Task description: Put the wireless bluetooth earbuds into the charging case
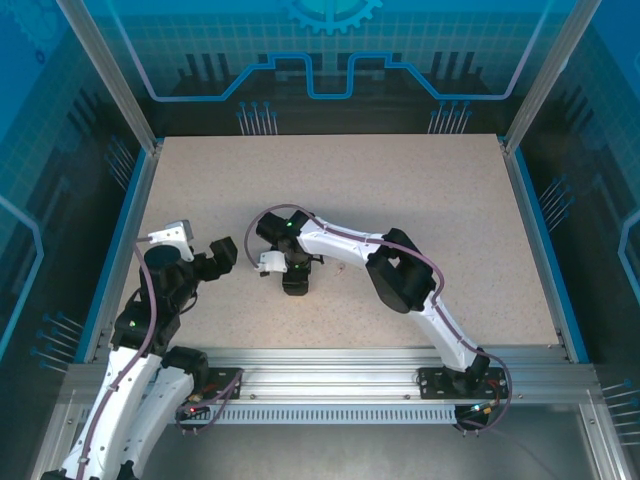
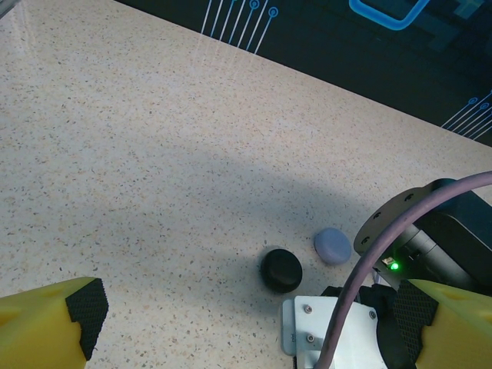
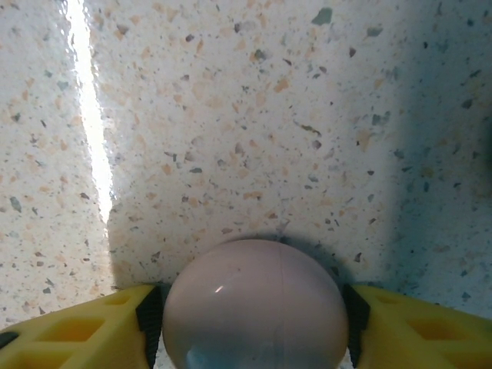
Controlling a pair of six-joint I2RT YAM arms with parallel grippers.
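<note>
The right gripper (image 3: 252,330) is closing around a round pink case (image 3: 254,296) on the speckled table (image 3: 231,115), its pads on either side of it. A black case (image 2: 280,270) and a lilac case (image 2: 332,246) lie side by side just beside that gripper. The left gripper (image 2: 250,307) hovers nearby, its fingers spread wide.

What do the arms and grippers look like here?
Both arms, left arm and right arm, have white link shells with black joint housings; a purple cable runs along each. A green LED glows near the right wrist. Fingers are yellow with black textured pads.
</note>
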